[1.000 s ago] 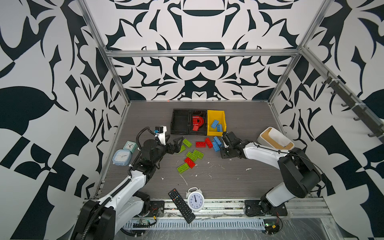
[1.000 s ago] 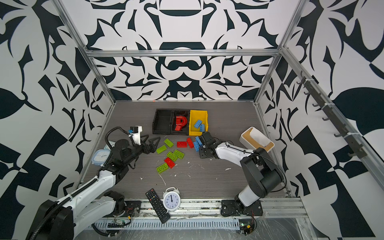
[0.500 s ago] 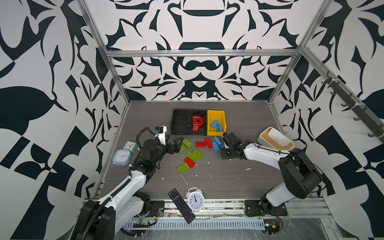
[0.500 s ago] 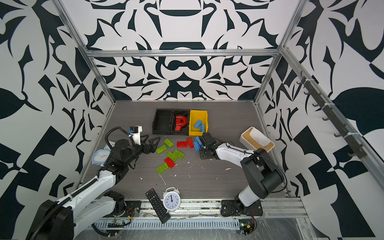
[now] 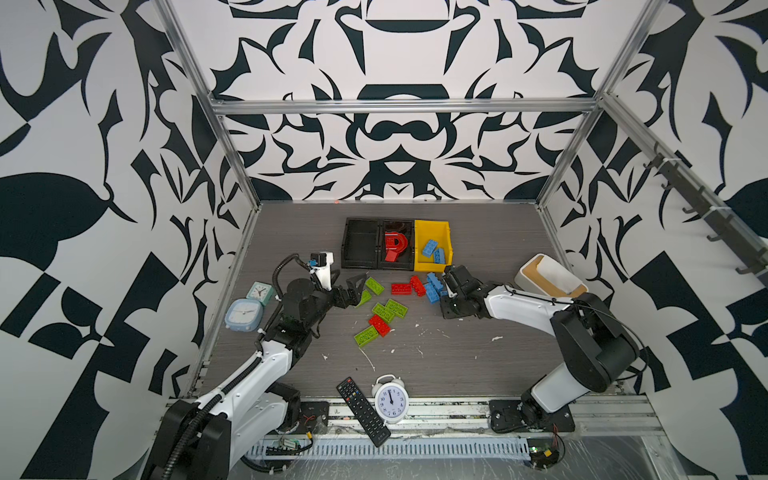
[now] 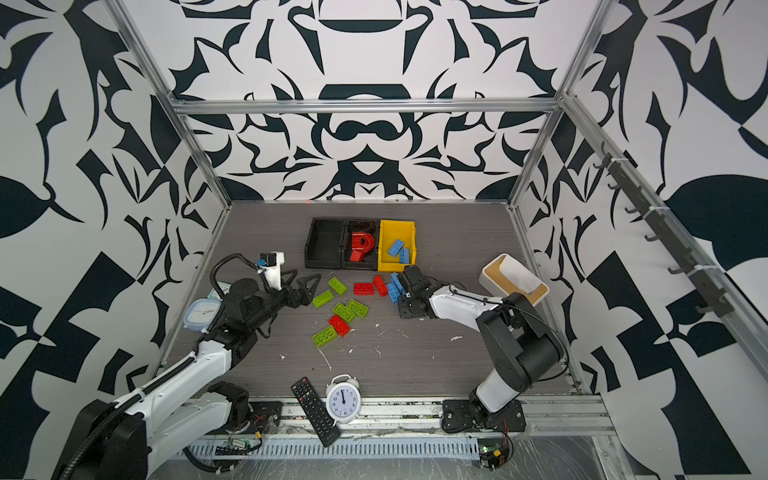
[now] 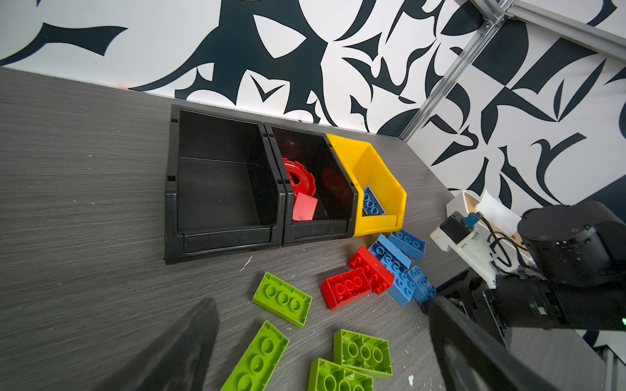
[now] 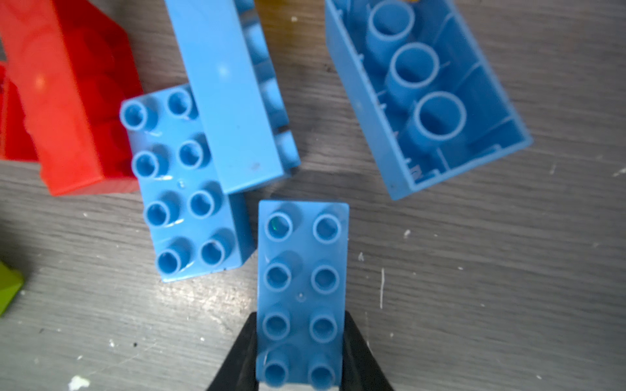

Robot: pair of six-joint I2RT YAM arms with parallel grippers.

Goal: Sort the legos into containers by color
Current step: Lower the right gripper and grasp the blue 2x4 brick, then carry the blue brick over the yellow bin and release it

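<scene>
We are pinching a glossy, studded blue brick (image 8: 301,270) by its long sides with the right claw (image 8: 300,325), on the grey wood-grain surface (image 8: 474,287) near the yellow bin (image 5: 432,228). We are holding the left claw (image 6: 300,279) spread wide and empty beside lime bricks (image 6: 337,286) lying hollow side up. A red arch (image 5: 392,245) is lying in a black bin (image 5: 397,266).

Bold black-and-white swirling patterns cover the walls (image 5: 415,50) all round. Aluminium frame bars (image 5: 399,106) run along the corners. The bench (image 5: 478,365) is grey woodgrain, flecked white. Dark hooks (image 5: 702,203) line one wall.
</scene>
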